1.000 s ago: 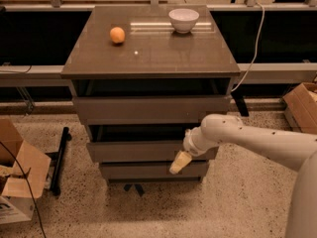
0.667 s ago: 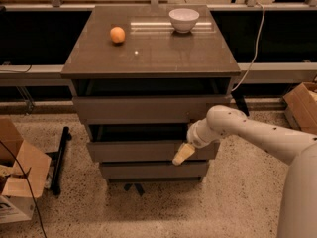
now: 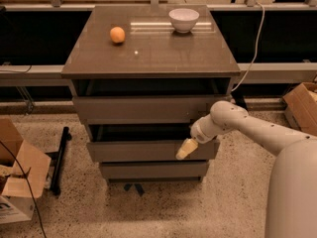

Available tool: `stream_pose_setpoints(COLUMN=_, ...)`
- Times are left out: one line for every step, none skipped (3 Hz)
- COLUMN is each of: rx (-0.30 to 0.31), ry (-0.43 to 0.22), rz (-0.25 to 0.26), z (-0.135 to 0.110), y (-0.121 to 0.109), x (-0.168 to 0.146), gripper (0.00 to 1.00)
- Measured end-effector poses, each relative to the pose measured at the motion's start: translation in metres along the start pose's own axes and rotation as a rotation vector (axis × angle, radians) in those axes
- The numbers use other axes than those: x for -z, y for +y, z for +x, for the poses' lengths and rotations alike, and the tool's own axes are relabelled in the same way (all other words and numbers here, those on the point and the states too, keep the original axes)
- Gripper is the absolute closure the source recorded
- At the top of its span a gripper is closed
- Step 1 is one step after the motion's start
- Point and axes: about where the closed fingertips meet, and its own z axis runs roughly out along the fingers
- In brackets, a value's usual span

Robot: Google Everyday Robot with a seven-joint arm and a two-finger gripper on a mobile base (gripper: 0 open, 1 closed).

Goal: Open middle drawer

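Note:
The middle drawer (image 3: 143,150) is the grey-brown flat front panel second from the top of the cabinet. It stands out a little, with a dark gap showing above it. My gripper (image 3: 185,148), pale yellow at the tip, lies against the right part of that front panel, near its upper edge. My white arm (image 3: 247,125) reaches in from the lower right. The top drawer front (image 3: 143,109) is above it and the bottom drawer front (image 3: 151,170) below.
An orange (image 3: 117,34) and a white bowl (image 3: 184,19) sit on the cabinet top (image 3: 153,53). Cardboard boxes stand on the floor at the left (image 3: 20,175) and right (image 3: 303,103). A black bar (image 3: 59,157) lies left of the cabinet. A white cable (image 3: 255,43) hangs at the right.
My gripper has moved slightly up and to the right along the middle drawer's front, and the arm's elbow has risen. The drawer front looks about where it was.

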Motion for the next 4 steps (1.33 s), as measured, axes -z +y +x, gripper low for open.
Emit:
stream_pose_setpoints(rx=0.000, ry=0.000, rz=0.000, z=0.0000, y=0.0000, x=0.0000, gripper=0.00)
stream_pose_setpoints(rx=0.000, ry=0.000, rz=0.000, z=0.0000, y=0.0000, x=-0.0001, gripper=0.00)
stream_pose_setpoints(rx=0.000, ry=0.000, rz=0.000, z=0.0000, y=0.0000, x=-0.0001, gripper=0.19)
stream_pose_setpoints(rx=0.000, ry=0.000, rz=0.000, z=0.0000, y=0.0000, x=-0.0001, gripper=0.43)
